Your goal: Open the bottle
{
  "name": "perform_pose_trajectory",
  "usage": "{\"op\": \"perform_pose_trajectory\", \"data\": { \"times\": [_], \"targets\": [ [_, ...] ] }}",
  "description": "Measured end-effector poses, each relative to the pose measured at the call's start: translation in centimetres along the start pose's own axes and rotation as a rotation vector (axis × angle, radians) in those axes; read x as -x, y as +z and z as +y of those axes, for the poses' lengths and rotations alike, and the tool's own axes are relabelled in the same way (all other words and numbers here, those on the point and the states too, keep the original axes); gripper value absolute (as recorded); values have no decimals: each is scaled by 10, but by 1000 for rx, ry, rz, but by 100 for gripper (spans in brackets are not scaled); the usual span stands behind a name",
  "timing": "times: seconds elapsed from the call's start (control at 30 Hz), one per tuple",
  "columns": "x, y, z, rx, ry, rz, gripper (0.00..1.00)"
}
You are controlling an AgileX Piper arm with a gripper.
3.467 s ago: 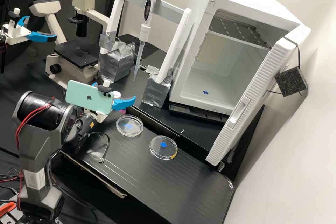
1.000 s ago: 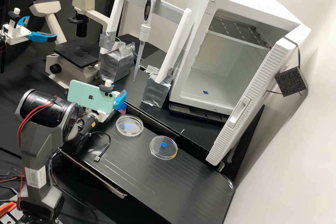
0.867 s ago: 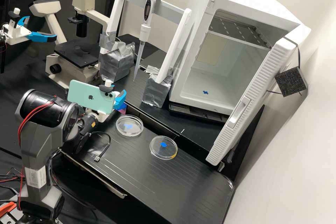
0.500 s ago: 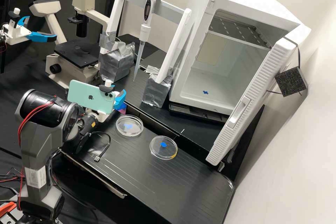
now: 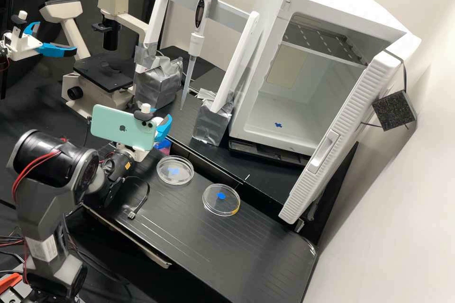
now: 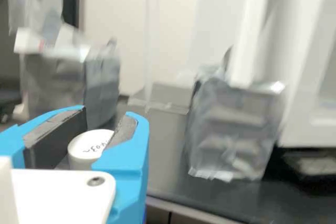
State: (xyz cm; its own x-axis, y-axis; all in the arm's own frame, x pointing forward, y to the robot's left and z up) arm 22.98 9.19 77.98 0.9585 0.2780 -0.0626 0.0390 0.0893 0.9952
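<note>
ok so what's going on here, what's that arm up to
A dark grey robot arm has the flat white round cap, handwriting on top, between the two blue fingers of its white tool. The job is opening the bottle; a small pink patch, probably part of that bottle, is visible below the tool. I can't tell whether the cap has come free. Two clear round dishes lie on the black bench nearby.

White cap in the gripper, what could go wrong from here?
The white cap could slip out of the gripper, as it sits between just two pads. The bottle might get knocked towards the petri dish close by. A swing of the arm could bump the hanging pipette.
</note>
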Motion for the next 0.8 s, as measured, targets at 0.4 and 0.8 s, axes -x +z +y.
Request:
{"op": "perform_pose_trajectory", "data": {
  "times": [0.4, 0.8],
  "targets": [
    [9, -5, 10, -8, 49, 28, 0],
    [49, -4, 8, -23, 34, 58, 0]
  ]
}}
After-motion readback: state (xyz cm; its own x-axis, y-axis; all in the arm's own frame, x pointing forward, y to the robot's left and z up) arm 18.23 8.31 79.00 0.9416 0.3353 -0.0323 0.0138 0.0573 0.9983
